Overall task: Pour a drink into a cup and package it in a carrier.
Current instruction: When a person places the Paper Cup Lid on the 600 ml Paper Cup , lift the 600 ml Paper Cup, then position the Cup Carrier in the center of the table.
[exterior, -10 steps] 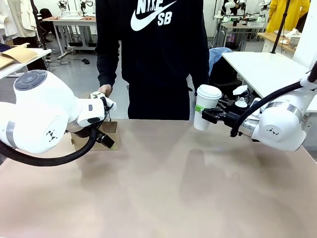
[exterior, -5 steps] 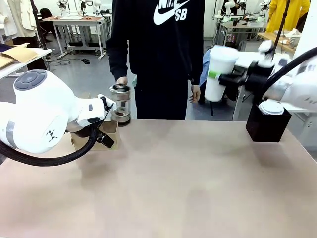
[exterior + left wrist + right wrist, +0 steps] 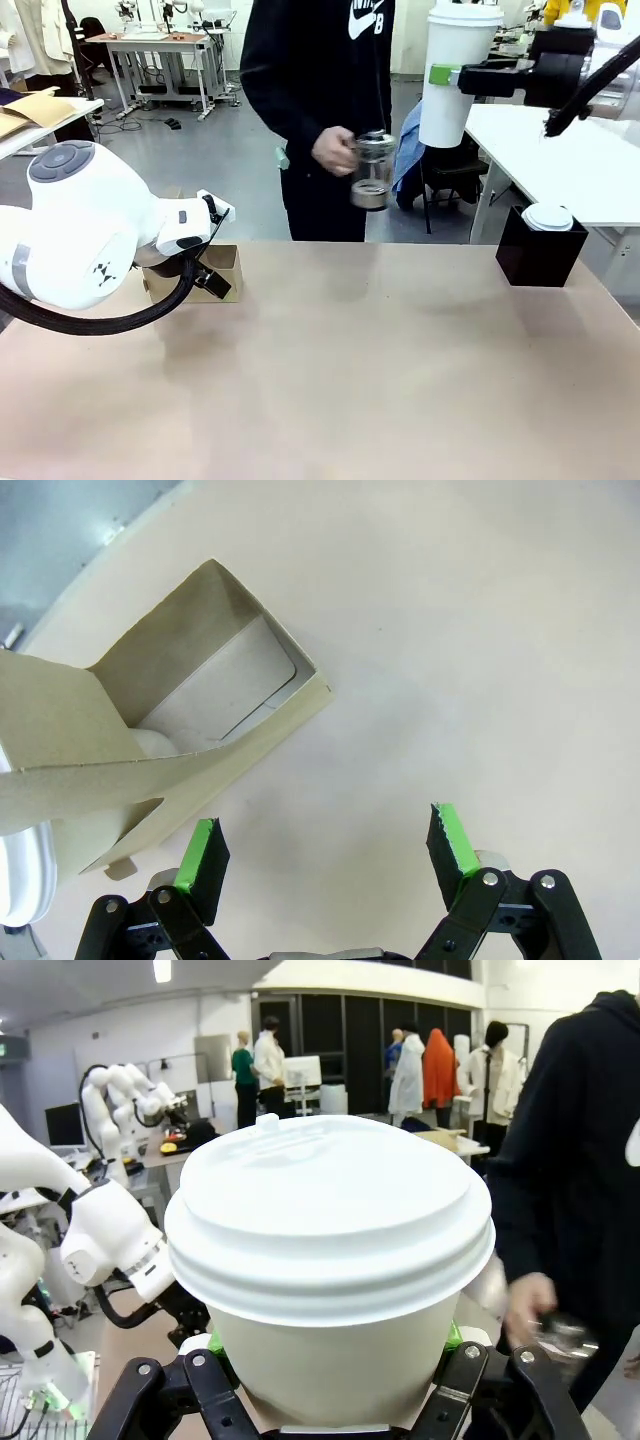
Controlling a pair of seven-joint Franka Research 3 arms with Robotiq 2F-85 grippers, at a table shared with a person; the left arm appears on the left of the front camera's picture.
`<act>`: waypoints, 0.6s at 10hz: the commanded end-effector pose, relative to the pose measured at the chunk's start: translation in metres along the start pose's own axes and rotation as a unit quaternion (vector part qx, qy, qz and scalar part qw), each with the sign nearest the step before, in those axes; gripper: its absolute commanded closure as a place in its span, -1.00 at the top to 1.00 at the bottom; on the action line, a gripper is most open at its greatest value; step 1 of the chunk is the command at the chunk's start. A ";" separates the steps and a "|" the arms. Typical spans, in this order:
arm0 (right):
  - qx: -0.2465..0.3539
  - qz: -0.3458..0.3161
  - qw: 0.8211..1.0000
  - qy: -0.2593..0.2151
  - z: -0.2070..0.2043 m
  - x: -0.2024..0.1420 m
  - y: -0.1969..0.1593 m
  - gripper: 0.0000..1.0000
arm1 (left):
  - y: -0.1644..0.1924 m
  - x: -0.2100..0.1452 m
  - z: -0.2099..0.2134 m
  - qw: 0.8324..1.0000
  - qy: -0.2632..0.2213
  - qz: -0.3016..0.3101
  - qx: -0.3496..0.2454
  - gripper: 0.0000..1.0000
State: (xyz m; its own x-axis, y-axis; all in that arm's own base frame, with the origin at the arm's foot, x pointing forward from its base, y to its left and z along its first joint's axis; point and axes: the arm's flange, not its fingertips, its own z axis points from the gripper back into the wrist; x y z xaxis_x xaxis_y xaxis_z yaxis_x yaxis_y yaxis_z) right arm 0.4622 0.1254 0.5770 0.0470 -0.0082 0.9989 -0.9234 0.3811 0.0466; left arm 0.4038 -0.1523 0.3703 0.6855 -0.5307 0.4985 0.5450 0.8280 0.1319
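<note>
- The right gripper [image 3: 447, 75] is pinching the cup [image 3: 445, 115] around its wall, with a green pad on either side. The cup stands upright between the jaws with its lid [image 3: 330, 1210] on, high above the table [image 3: 350, 390].
- The lid hides the inside, so I cannot see the drink. With the cup capped, I judge the pouring is done and the step in hand is carrying the cup to the carrier [image 3: 228, 265].
- To do this well, I would keep the cup upright and the grip even, since a harder squeeze may buckle the paper wall. It should come over an open pocket [image 3: 215, 695] from straight above, go down plumb, and be let go only once the base seats.
- Below the right gripper, on the table, sits a black box [image 3: 535, 260] with a white cap [image 3: 549, 216] on top. It lies well apart from the carrier and off the likely route.
- Lower down and towards the carrier, a person's hand [image 3: 333, 150] holds a glass pitcher [image 3: 372, 170] in mid-air. It sits roughly between cup and carrier, so a direct crossing looks risky.
- Farthest off, the left gripper [image 3: 325, 842] hovers just over the table with its jaws spread and nothing between them. The carrier is just beside one finger.
- That arm crowds the carrier, and the tall cardboard flap [image 3: 80, 750] beside the pocket could catch the cup's base.
</note>
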 end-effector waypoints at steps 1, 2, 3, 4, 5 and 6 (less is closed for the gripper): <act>0.023 -0.045 0.999 0.001 -0.004 -0.010 -0.014 0.61 | 0.001 0.000 0.000 1.000 0.000 0.001 0.000 1.00; 0.000 0.000 1.000 0.000 0.000 0.000 0.000 0.61 | 0.001 0.000 0.000 1.000 0.000 0.001 0.000 1.00; 0.000 0.000 1.000 0.000 0.000 0.000 0.000 0.61 | 0.001 0.000 0.000 1.000 0.000 0.001 0.000 1.00; 0.000 0.000 1.000 0.000 0.000 0.000 0.000 0.61 | 0.001 0.000 0.000 1.000 0.000 0.001 0.000 1.00; 0.000 0.000 1.000 0.000 0.000 0.000 0.000 0.61 | 0.001 0.000 0.000 1.000 0.000 0.001 0.000 1.00; 0.000 0.000 1.000 0.000 0.000 0.000 0.000 0.61 | 0.001 0.000 0.000 1.000 0.000 0.001 0.000 1.00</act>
State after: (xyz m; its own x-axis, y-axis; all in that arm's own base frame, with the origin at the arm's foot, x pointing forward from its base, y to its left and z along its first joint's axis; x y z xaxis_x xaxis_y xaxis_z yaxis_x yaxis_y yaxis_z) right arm 0.4635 0.1246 0.5746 0.0616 -0.0153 0.9980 -0.9251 0.3746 0.0628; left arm 0.4038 -0.1522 0.3703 0.6857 -0.5306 0.4983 0.5449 0.8280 0.1319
